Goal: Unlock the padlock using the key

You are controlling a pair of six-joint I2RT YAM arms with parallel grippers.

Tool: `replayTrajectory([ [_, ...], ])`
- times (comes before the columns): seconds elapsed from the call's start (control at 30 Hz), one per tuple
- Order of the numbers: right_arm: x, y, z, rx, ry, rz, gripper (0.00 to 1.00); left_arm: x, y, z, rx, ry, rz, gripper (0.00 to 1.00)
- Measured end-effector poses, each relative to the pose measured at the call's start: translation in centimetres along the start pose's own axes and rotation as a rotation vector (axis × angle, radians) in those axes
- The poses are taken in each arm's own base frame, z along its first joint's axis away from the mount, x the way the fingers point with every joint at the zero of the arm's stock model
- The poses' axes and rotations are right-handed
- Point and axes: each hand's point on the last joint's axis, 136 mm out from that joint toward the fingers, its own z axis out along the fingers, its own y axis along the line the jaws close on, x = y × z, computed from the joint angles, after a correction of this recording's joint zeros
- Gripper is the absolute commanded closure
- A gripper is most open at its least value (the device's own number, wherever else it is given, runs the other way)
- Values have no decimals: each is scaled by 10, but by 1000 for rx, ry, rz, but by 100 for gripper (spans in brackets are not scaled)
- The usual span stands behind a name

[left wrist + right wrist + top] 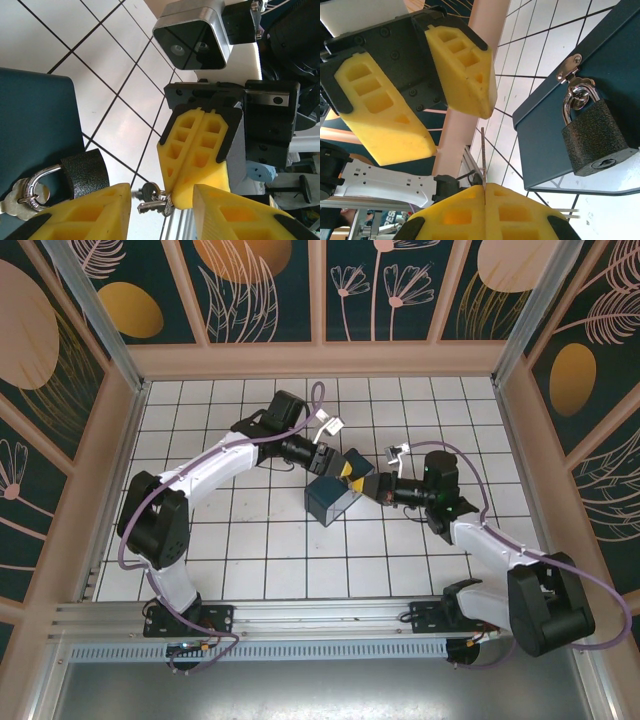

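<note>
The dark padlock [595, 137] hangs by its shackle from the hasp of the teal box [600, 65], keyhole facing my right gripper; it also shows at the box's edge as the padlock [85, 172]. My right gripper [484, 189] is shut on the key [483, 155], whose thin blade sticks out edge-on. In the left wrist view the key [152, 204] and a second one on the ring poke from the right fingers [200, 150]. My left gripper [161, 200] stands open, its pads on either side of the key without touching it. Both grippers meet above the box [330, 502].
The white tiled floor [250, 560] lies all round the box. Wooden walls with painted panels close the back and both sides. A metal rail [300, 618] runs along the near edge by the arm bases.
</note>
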Motion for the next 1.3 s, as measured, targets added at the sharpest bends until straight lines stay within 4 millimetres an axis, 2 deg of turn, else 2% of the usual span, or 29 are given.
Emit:
replayTrajectory([
  [0.2, -2, 1, 1, -7, -5, -9, 100, 9, 6, 3, -2, 14, -21, 62],
  [0.4, -5, 1, 2, -14, -10, -18, 100, 9, 6, 3, -1, 15, -22, 66],
  [0.57, -6, -1, 4, -17, -9, -16, 100, 9, 5, 3, 6, 14, -18, 78],
  [0.8, -6, 1, 6, -29, -9, -18, 100, 10, 7, 4, 5, 13, -21, 82],
  [1.03, -6, -1, 7, -27, -10, -13, 100, 9, 5, 5, 52, -4, -35, 97],
  [1.13, -6, -3, 7, -27, -13, -9, 100, 9, 5, 6, 77, -15, -57, 100],
  [1.2, -5, -3, 6, -31, -17, -3, 94, 10, 5, 7, 90, -24, -74, 100],
  [1.3, -6, -3, 4, -45, -37, -1, 77, 9, 4, 8, 107, -39, -90, 100],
])
